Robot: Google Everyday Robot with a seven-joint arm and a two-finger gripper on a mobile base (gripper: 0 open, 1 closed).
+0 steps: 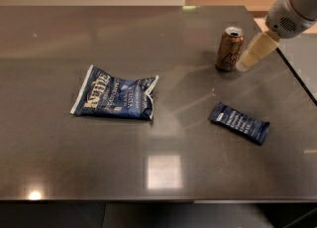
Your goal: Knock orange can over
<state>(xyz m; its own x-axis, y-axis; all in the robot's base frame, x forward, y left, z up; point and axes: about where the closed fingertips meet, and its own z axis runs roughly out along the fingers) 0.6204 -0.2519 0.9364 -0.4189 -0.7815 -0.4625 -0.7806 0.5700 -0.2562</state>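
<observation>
Copper-orange with a silver top rim, the orange can (230,48) stands upright toward the far right of the dark grey surface (183,133), so the knock is not yet done. The gripper (243,65), with cream-coloured fingers at the end of the white arm (292,9), comes in from the upper right and slants down at the can's right side. Its tip sits about level with the can's top, and contact with the metal cannot be made out. Whether the gripper is released or clenched cannot be told either, though nothing shows in its hold. By this reading the approach is nearly complete and the real work is all left: a sideways push leftward against the can's wall, probably better placed above the base, to tip it over. A blue chip bag (116,98) lies flat well to the left, and a dark-blue wrapped bar (240,123) lies nearer the front edge, both apart from the can.
</observation>
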